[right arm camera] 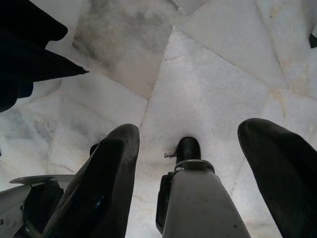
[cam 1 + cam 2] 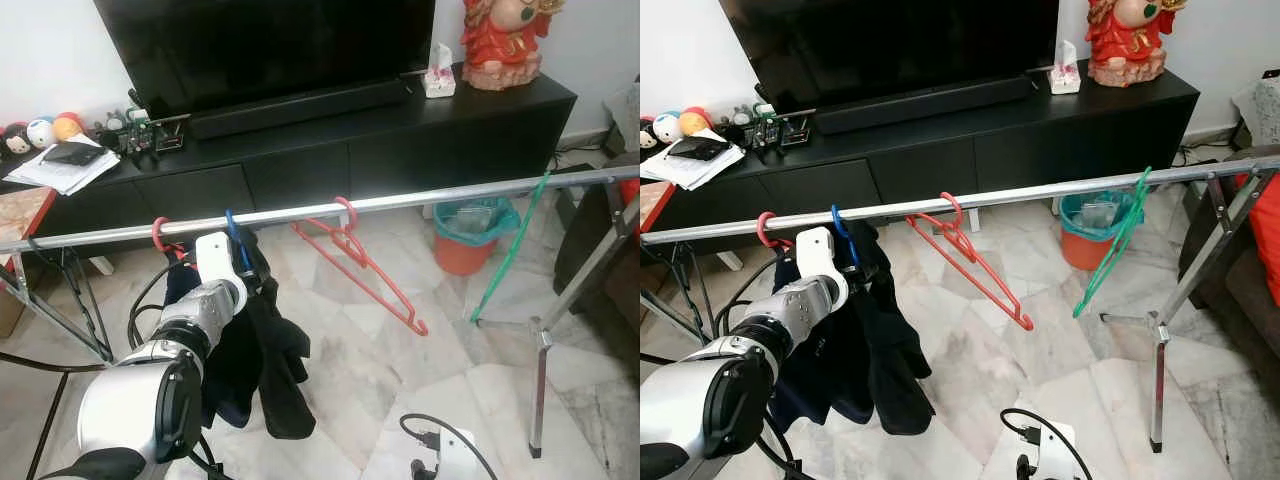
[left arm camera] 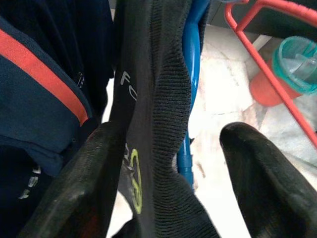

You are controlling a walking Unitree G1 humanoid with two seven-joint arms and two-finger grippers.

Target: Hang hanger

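At the rail [image 2: 420,200], the blue hanger [image 2: 233,236] with its dark garment [image 2: 262,360] already hooks on. Left end effector [image 3: 173,163] is spread wide around garment and hanger, gripping nothing. Suggest backing straight off without snagging cloth. Right end effector [image 1: 198,163] hangs open, empty.

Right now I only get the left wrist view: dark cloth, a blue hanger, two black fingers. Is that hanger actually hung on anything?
Observer: Yes. Just above the left gripper, the blue hanger hooks over a long metal rail.
Operator: Is anything else on that rail that I can't see?
Observer: A green hanger hangs empty, farther toward the robot's right.
Operator: And the other arm?
Observer: The right gripper hangs low over the marble floor, fingers open.
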